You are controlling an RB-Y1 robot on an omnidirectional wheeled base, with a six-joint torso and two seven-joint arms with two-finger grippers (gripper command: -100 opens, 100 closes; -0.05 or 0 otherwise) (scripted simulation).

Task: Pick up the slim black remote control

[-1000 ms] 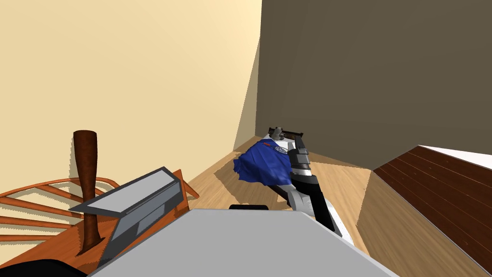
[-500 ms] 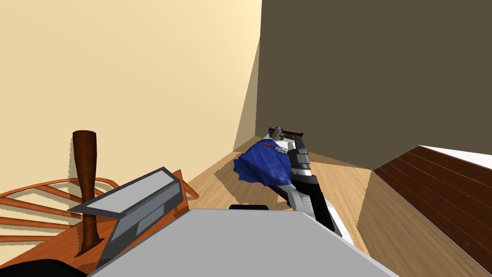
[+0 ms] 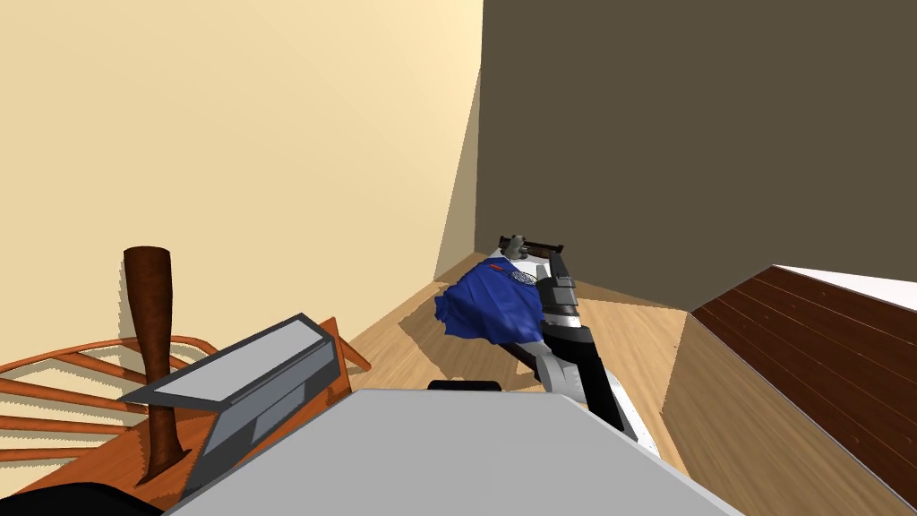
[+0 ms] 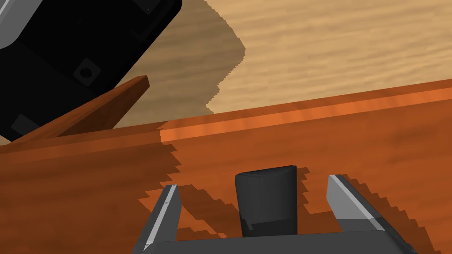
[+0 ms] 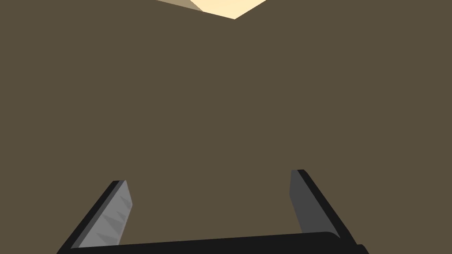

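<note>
**Remote lined up, grip not yet made**

Our left gripper point(image 4: 254, 183) hangs low over the orange-brown wooden chair seat, its two fingers spread wide. The slim black remote control point(image 4: 266, 198) lies flat on that seat between them, one end toward the gripper's body. There is a clear gap to each finger, so neither blade touches it.

We judge the approach as good as done: the remote sits roughly centred in the opening, a little nearer the right-hand finger in the wrist view. What is left is the grasp itself. We have to bring the fingers together on its long sides, then lift it off the wood. It is thin and lies flat, so the fingers may need to go lower to catch its edges and not slip over the top.

The remote lies bare on the seat, in no tray or box. Beyond the seat's edge runs the light wooden floor point(image 4: 331, 44).

Our right gripper point(image 5: 211, 176) is idle with its fingers apart and holds nothing. In the head view the right arm point(image 3: 564, 331) is stretched forward beside a blue cloth point(image 3: 492, 309).
</note>
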